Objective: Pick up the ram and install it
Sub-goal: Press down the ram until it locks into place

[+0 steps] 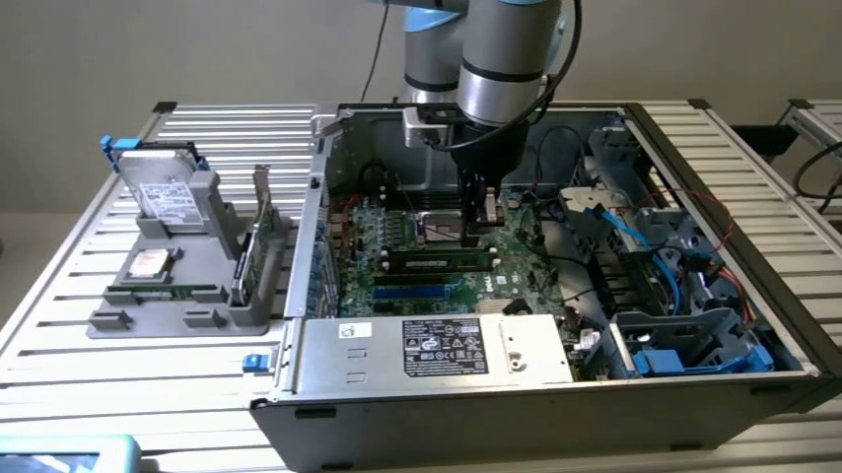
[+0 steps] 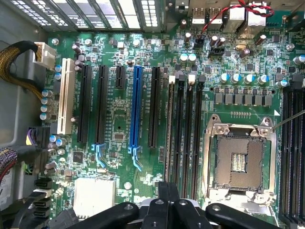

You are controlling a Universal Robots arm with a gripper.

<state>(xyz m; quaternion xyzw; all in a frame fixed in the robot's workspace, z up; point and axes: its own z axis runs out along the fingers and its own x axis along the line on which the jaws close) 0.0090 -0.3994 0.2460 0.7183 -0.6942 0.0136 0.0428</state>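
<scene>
Inside the case (image 1: 553, 414), fingers (image 1: 476, 212) closed over motherboard (image 1: 382, 236), ram (image 1: 441, 262) slotted just beside them.

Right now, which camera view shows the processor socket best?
The wrist view: the processor socket is seen from above, its metal frame and contact field plain. In the exterior view it appears at a slant, right beside the claw.
</scene>
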